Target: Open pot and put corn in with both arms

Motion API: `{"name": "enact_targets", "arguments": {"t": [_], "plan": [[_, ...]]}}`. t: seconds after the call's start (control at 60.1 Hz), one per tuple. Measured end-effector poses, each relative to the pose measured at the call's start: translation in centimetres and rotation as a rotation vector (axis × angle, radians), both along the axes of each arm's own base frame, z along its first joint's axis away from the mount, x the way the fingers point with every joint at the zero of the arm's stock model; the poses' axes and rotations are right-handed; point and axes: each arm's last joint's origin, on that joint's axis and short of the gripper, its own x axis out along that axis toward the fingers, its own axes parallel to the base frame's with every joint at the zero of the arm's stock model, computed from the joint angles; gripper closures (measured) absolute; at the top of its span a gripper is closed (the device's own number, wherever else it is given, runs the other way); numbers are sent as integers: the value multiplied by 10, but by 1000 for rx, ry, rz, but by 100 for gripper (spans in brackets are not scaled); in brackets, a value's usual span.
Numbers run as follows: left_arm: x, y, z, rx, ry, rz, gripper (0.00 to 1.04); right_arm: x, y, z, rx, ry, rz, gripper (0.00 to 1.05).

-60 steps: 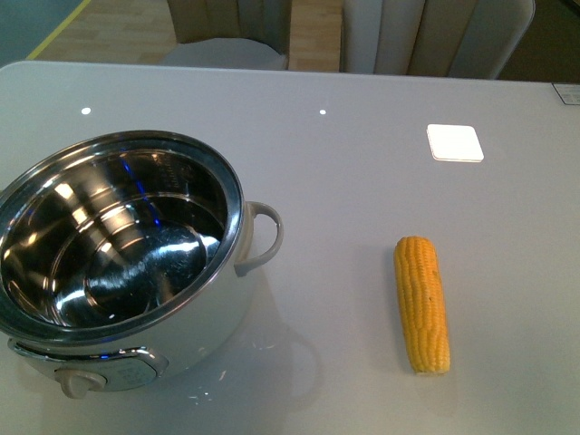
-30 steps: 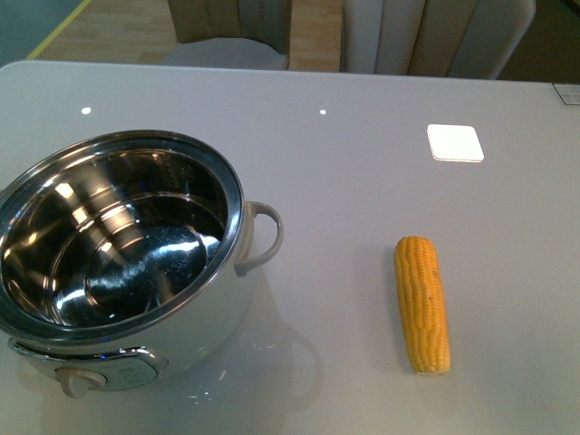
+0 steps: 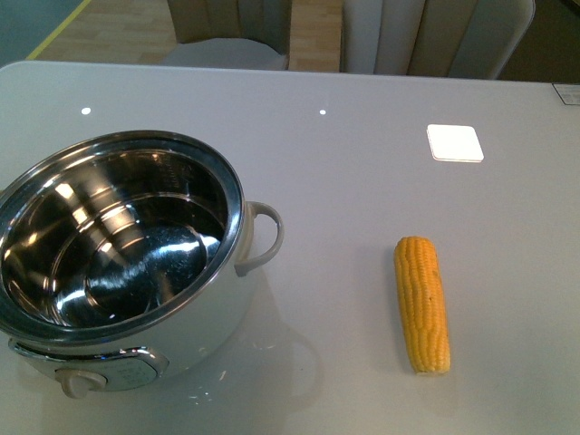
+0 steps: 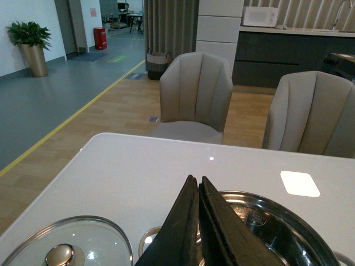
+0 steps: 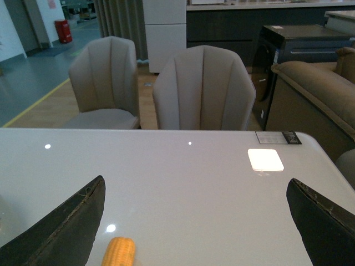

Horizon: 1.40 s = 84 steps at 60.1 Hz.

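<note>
The pot (image 3: 118, 263) stands open at the front left of the table, its steel bowl empty, loop handle (image 3: 265, 236) toward the middle, knob (image 3: 80, 382) at the front. The corn (image 3: 421, 304) lies on the table right of the pot, lengthwise front to back. No arm shows in the front view. In the left wrist view my left gripper (image 4: 195, 180) is shut and empty above the pot's rim (image 4: 266, 208); a glass lid (image 4: 72, 244) lies beside the pot. In the right wrist view my right gripper (image 5: 197, 191) is open wide, the corn's end (image 5: 118, 252) near one finger.
A bright white square patch (image 3: 454, 142) lies on the table behind the corn. Grey chairs (image 5: 202, 88) stand along the table's far edge. The table's right edge shows near a small label (image 5: 277, 137).
A blue glint in the pot's bowl a second ago is gone. The pot and the corn have not moved.
</note>
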Motion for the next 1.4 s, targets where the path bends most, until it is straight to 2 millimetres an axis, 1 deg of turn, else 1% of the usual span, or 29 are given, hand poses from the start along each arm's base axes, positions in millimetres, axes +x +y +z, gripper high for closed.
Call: {"name": "enact_targets", "arguments": {"t": [0.133,0.216,0.283,0.533,0.566,0.583,0.649,0.666,0.733,0.816,0.866,0.883,0.899,0.932,1.032,1.066,1.082,1.166,1.199,1.216,1.232,1.265,1.282,1.299,1.332,1.399], "plan": [[-2,0,0,0,1,0,101,0,0,0,0,0,0,9],[-9,0,-5,0,35,0,101,0,0,0,0,0,0,9],[-13,0,-3,0,10,0,101,0,0,0,0,0,0,9],[-13,0,-3,0,6,0,101,0,0,0,0,0,0,9],[-13,0,-3,0,6,0,96,0,0,0,0,0,0,9],[-13,0,-3,0,6,0,91,0,0,0,0,0,0,9],[-13,0,-3,0,6,0,80,0,0,0,0,0,0,9],[-13,0,-3,0,6,0,78,0,0,0,0,0,0,9],[-13,0,-3,0,6,0,65,0,0,0,0,0,0,9],[-13,0,-3,0,6,0,51,0,0,0,0,0,0,9],[-13,0,-3,0,6,0,40,0,0,0,0,0,0,9],[-13,0,-3,0,6,0,39,0,0,0,0,0,0,9],[-13,0,-3,0,6,0,34,0,0,0,0,0,0,9],[-13,0,-3,0,6,0,30,0,0,0,0,0,0,9],[-13,0,-3,0,6,0,11,0,0,0,0,0,0,9],[-13,0,-3,0,6,0,6,0,0,0,0,0,0,9],[-13,0,-3,2,6,0,5,0,0,0,0,0,0,9],[-13,0,-3,2,6,0,8,0,0,0,2,5,0,9],[-13,0,-3,2,6,0,7,0,0,0,35,140,-10,9],[-13,0,-3,2,6,0,7,1,0,0,65,249,-24,9],[-13,0,-3,2,6,0,7,1,0,1,69,301,-31,9],[-13,0,-3,2,6,0,7,4,1,1,116,509,-46,9],[-13,0,-3,2,6,0,7,5,2,0,123,553,-48,9],[-13,0,-3,2,5,-1,7,6,2,-1,132,635,-48,9],[-13,0,-3,2,6,0,7,9,3,-6,144,723,-53,9],[-13,0,-3,2,6,0,7,16,6,-14,155,813,-56,9]]}}
